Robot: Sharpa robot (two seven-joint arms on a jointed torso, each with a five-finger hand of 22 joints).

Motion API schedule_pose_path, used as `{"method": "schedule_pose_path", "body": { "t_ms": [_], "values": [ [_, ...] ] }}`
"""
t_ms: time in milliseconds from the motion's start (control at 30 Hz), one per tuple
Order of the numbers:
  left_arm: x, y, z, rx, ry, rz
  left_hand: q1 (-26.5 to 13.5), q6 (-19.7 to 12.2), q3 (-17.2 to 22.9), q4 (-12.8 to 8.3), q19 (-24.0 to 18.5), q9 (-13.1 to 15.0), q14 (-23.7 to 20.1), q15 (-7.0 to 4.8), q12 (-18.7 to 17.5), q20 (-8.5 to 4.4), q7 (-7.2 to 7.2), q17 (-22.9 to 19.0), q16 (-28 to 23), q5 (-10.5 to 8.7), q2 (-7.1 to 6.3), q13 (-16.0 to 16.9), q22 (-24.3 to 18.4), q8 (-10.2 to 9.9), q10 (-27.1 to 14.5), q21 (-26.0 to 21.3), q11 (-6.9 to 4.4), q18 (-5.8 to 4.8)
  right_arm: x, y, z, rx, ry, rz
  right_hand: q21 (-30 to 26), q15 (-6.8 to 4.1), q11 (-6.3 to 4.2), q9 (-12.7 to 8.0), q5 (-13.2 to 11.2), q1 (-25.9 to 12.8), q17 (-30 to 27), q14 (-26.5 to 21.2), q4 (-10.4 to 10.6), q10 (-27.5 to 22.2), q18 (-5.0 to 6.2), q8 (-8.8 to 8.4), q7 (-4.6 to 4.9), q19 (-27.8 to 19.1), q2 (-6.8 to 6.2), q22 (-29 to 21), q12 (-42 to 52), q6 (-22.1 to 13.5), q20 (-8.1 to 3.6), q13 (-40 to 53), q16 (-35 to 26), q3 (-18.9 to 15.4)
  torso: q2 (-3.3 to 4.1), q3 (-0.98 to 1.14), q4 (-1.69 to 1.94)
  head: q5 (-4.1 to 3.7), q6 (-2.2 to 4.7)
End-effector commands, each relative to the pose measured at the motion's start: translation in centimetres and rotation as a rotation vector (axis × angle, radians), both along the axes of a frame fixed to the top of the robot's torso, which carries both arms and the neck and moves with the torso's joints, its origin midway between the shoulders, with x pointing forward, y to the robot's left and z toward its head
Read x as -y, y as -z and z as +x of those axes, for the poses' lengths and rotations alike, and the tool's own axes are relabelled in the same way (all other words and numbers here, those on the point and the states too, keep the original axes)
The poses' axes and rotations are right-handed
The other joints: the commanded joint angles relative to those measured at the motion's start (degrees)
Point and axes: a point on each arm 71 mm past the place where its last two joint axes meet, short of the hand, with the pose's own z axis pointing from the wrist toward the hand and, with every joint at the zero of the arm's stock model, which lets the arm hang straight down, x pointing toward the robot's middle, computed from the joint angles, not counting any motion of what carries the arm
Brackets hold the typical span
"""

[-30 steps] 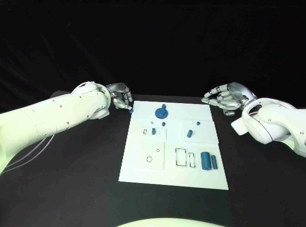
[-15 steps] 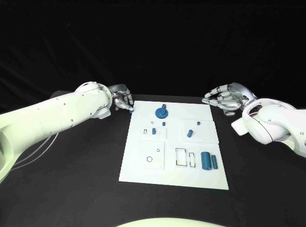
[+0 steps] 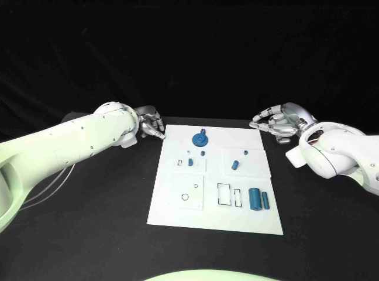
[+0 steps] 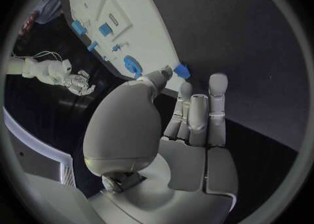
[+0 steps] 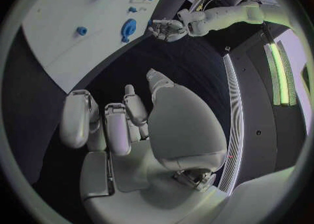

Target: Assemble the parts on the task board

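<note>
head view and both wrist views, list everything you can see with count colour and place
task board: one, white, middle of the black table.
round part: one, blue, far end of the board.
cylinder: one, blue, near right area of the board, with a slimmer blue bar beside it.
small parts: several, blue, mid board.
small piece: one, blue, just past the left robot hand's fingertips at the board's far left corner; contact unclear.
table: one, black, under everything.
left robot hand: silver, at the board's far left corner.
right robot hand: silver, fingers curled, empty, off the board's far right corner.
</note>
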Motion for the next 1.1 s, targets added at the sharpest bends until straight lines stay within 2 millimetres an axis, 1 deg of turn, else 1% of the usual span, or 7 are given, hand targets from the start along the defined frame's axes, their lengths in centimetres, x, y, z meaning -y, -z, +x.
{"method": "schedule_pose_path", "body": {
  "t_ms": [33,267,433,500,633,967,1100],
  "values": [
    [0.2,0.0,0.1,0.003,0.002,-0.008,0.6,0.6,-1.2,0.6,2.0,-0.6,1.1,0.07,1.2,0.09,0.2,1.3,1.1,1.29,0.28,1.1,1.2,-1.3,-0.3,1.3,-0.87,-1.52,-0.1,0.0,0.0,0.0,-0.005,0.0,-1.3,-0.13,-0.35,0.5,0.9,-2.0,4.4,3.2,0.5,-0.4,1.29,0.9,-0.04,-0.3,-0.45,5.2,-0.3,-0.4,-0.35,-0.2,-0.4,0.8,-0.04,0.05,0.03,0.02,-0.02],
    [0.1,0.1,0.2,0.004,-0.004,-0.012,1.0,0.6,-0.8,0.5,2.2,-0.8,1.2,0.07,1.4,0.09,0.23,1.5,1.3,1.29,0.64,1.3,1.5,-1.6,-0.5,1.6,-0.87,-1.56,-0.1,0.1,0.0,-0.001,-0.005,0.0,-1.3,-0.13,-0.35,0.5,0.9,-2.0,4.4,3.2,0.5,-0.4,1.29,0.9,-0.04,-0.3,-0.45,5.2,-0.3,-0.4,-0.35,-0.2,-0.4,0.8,0.0,0.0,-0.04,-0.01,-0.04],
    [0.0,0.2,0.3,0.0,-0.008,-0.011,1.5,0.8,-0.3,0.3,2.3,-1.0,1.2,0.06,1.5,0.09,0.24,1.5,1.4,1.3,1.04,1.4,1.7,-1.7,-0.7,1.8,-0.88,-1.59,-0.1,0.1,-0.1,-0.001,-0.005,0.0,-1.3,-0.13,-0.35,0.5,0.9,-2.0,4.4,3.2,0.5,-0.4,1.29,0.9,-0.04,-0.3,-0.45,5.2,-0.3,-0.4,-0.35,-0.2,-0.4,0.8,0.09,0.03,-0.06,0.0,-0.1],
    [0.0,0.3,0.4,-0.002,-0.009,-0.011,2.2,1.1,0.4,0.0,2.4,-1.2,1.3,0.02,1.5,0.07,0.21,1.6,1.5,1.29,1.47,1.5,2.0,-1.8,-0.8,2.1,-0.94,-1.61,-0.1,0.1,-0.1,-0.002,-0.006,0.0,-1.3,-0.13,-0.35,0.5,0.9,-2.0,4.4,3.2,0.5,-0.4,1.29,0.9,-0.04,-0.3,-0.45,5.2,-0.3,-0.4,-0.35,-0.2,-0.4,0.8,0.16,0.0,-0.08,0.0,-0.02],
    [0.0,0.6,0.4,-0.012,-0.011,-0.007,2.7,1.3,1.0,-0.4,2.5,-1.4,1.4,-0.01,1.5,0.04,0.21,1.9,1.6,1.29,1.62,1.5,2.4,-1.9,-0.9,2.4,-0.97,-1.67,-0.1,0.1,-0.1,-0.001,-0.006,0.0,-1.3,-0.13,-0.35,0.5,0.9,-2.0,4.4,3.2,0.5,-0.4,1.29,0.9,-0.04,-0.3,-0.45,5.2,-0.3,-0.4,-0.35,-0.2,-0.4,0.8,0.16,0.01,-0.06,-0.06,-0.13],
    [-0.2,1.1,0.2,-0.059,-0.008,0.006,2.9,1.7,1.4,-0.8,2.8,-1.6,2.0,-0.1,2.5,-0.01,0.15,2.8,2.1,1.28,1.3,3.7,2.9,-2.0,0.7,2.9,-1.08,-1.76,-0.1,0.1,0.0,-0.002,-0.006,0.0,-1.3,-0.13,-0.35,0.5,0.9,-2.0,4.4,3.2,0.5,-0.4,1.29,0.9,-0.04,-0.3,-0.45,5.2,-0.3,-0.4,-0.35,-0.2,-0.4,0.8,0.09,0.03,0.05,-0.23,-0.3],
    [-0.3,1.2,0.2,-0.07,-0.008,0.009,2.9,1.8,1.5,-0.9,2.9,-1.6,2.1,-0.11,2.6,-0.02,0.14,2.9,2.1,1.28,1.28,3.9,3.0,-2.0,0.9,3.0,-1.1,-1.77,-0.1,0.1,0.0,-0.002,-0.006,0.0,-1.3,-0.13,-0.35,0.5,0.9,-2.0,4.4,3.2,0.5,-0.4,1.29,0.9,-0.04,-0.3,-0.45,5.2,-0.3,-0.4,-0.35,-0.2,-0.4,0.8,0.08,0.02,0.07,-0.21,-0.32]
  ]
}}
